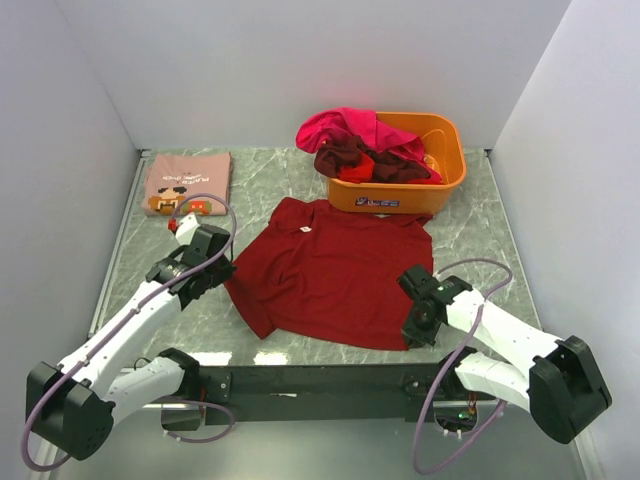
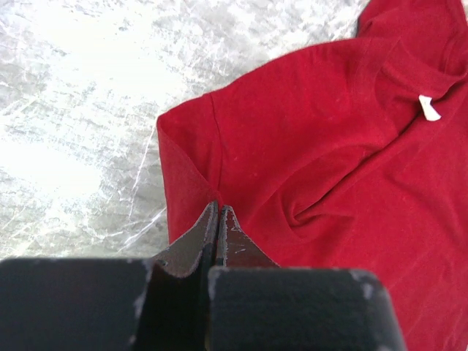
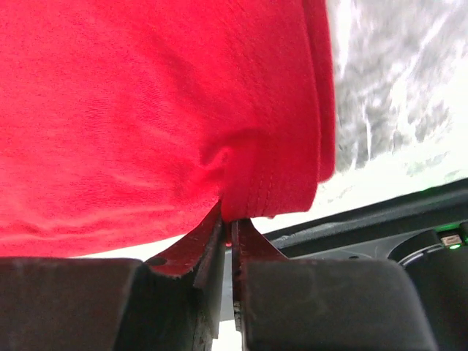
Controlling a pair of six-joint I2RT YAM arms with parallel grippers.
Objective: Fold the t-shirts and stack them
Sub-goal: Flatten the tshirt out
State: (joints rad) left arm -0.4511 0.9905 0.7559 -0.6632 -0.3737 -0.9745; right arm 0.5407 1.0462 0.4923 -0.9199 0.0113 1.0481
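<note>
Between left end effector [image 2: 219, 213] and right end effector [image 3: 228, 221], both clamping it, lies the dark red t-shirt [image 1: 335, 270].

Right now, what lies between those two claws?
The dark red t-shirt spans the whole stretch; the left gripper pinches its sleeve, the right gripper its hem, seen from the top view.

The left gripper [image 2: 219, 213], jaws closed, pinches the dark red t-shirt [image 2: 329, 183] at its sleeve hem.

bright even light, table [image 2: 66, 88] glare, pics sharp
</note>
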